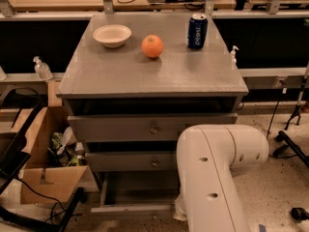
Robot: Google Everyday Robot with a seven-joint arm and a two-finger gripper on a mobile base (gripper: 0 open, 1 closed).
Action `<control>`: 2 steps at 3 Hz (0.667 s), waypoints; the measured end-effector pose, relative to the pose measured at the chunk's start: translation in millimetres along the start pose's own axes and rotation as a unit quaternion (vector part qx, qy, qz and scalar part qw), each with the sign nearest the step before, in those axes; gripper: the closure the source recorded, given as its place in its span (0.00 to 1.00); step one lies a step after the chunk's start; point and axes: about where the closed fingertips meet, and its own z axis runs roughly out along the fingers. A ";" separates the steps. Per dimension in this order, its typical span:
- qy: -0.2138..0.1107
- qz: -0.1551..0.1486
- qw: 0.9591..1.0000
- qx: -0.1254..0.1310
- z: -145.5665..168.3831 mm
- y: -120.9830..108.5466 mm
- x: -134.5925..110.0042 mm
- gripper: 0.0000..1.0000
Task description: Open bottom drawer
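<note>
The grey cabinet (154,76) has three wide drawers. The bottom drawer (137,209) stands pulled out towards me, and its grey inside (140,187) shows from above. Its knob is visible. The middle drawer (130,161) and the top drawer (120,128) each show a small round knob and sit slightly out. My white arm (215,178) reaches down in front of the cabinet's right side. My gripper is hidden under the arm, near the right end of the bottom drawer's front.
On the cabinet top stand a white bowl (112,35), an orange (152,46) and a blue can (197,31). An open cardboard box (46,178) with clutter sits on the floor at the left. Cables and stand legs (289,139) lie at the right.
</note>
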 end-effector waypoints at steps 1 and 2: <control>0.000 0.000 1.000 0.000 -0.2 0.0 0.0 1.00; 0.000 0.000 1.000 0.000 -0.8 0.1 -0.2 1.00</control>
